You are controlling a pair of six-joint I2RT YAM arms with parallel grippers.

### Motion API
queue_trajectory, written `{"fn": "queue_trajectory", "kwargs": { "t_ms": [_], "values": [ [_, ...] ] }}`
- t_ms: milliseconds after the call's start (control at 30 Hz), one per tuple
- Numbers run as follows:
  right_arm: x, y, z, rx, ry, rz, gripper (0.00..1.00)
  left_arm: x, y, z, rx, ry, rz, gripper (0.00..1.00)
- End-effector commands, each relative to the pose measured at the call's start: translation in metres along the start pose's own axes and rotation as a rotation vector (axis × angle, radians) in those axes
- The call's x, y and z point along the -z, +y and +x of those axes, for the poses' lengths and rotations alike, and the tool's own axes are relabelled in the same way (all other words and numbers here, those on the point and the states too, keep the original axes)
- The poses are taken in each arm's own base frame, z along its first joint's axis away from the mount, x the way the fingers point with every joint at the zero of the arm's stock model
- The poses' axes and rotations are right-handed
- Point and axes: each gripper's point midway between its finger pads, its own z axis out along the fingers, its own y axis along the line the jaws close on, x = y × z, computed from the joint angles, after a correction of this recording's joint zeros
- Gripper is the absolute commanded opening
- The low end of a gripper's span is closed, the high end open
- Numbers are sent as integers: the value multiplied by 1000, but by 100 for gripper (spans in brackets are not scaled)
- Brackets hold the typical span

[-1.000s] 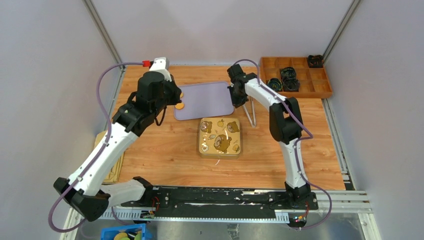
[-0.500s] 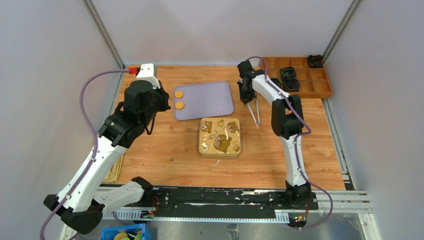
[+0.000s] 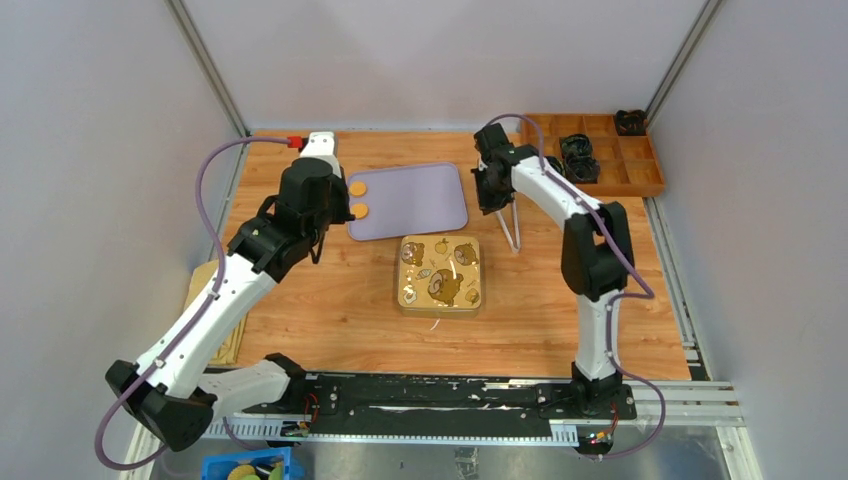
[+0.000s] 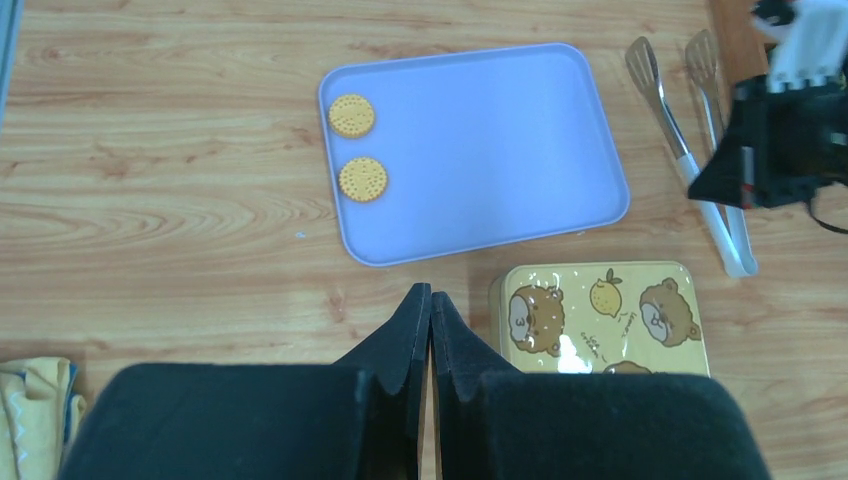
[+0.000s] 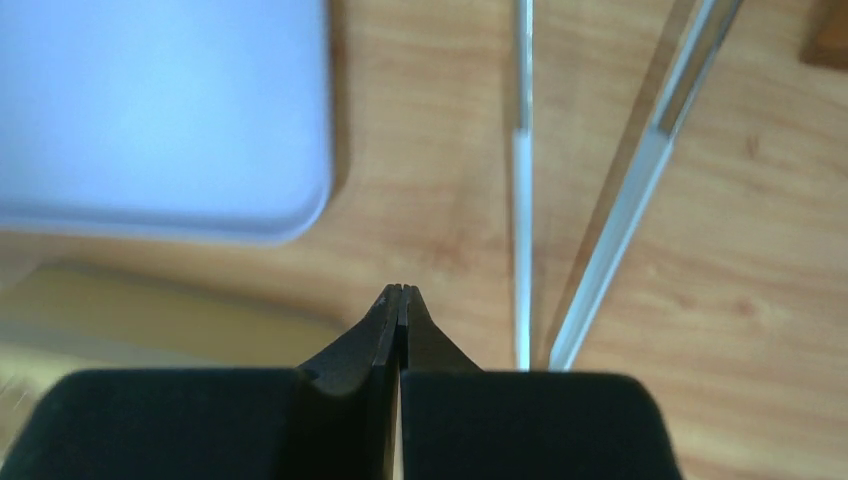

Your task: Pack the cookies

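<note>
Two cookies (image 3: 356, 188) (image 3: 359, 209) lie at the left edge of a lavender tray (image 3: 420, 200); the left wrist view shows them too (image 4: 351, 115) (image 4: 362, 179). A closed square yellow tin with bear pictures (image 3: 440, 273) (image 4: 600, 310) sits in front of the tray (image 4: 490, 150). My left gripper (image 4: 430, 292) is shut and empty, held high over the wood just left of the tin. My right gripper (image 5: 400, 290) is shut and empty, low over the table between the tray's right edge and the metal tongs (image 3: 512, 225) (image 5: 520, 200).
A wooden compartment box (image 3: 640, 185) with black items stands at the back right. A yellow cloth (image 3: 215, 310) (image 4: 35, 400) lies at the left edge. A blue bin (image 3: 245, 465) sits below the arm rail. Grey walls close in both sides.
My left arm swung away left from the cookies, then came back right beside the tray. My right gripper moved right from the tray's edge to the tongs, and its elbow swung right.
</note>
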Motion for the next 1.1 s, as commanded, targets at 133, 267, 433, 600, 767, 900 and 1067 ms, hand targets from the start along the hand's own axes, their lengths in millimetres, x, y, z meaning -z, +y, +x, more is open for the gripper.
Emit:
{"fn": "queue_trajectory", "kwargs": {
  "t_ms": [133, 267, 433, 600, 767, 900, 1067],
  "values": [
    [118, -3, 17, 121, -233, 181, 0, -18, 7, -28, -49, -71, -100, 7],
    [157, -17, 40, 140, -299, 299, 0, -19, 18, -41, -49, -72, -192, 14],
    [178, -21, 79, 136, -313, 315, 0, -26, -17, -12, 12, 41, -7, 15],
    [180, -4, 118, 124, -299, 218, 0, -17, -13, 32, 65, 95, 33, 15],
    [167, 19, 154, 170, -252, 170, 0, -6, -1, 85, 98, 157, 38, 14],
    [156, 56, 174, 231, -214, 90, 0, 1, 4, 109, 117, 183, 45, 11],
    [138, 93, 192, 297, -165, 4, 0, -2, -8, 129, 133, 215, 96, 9]
  ]
}}
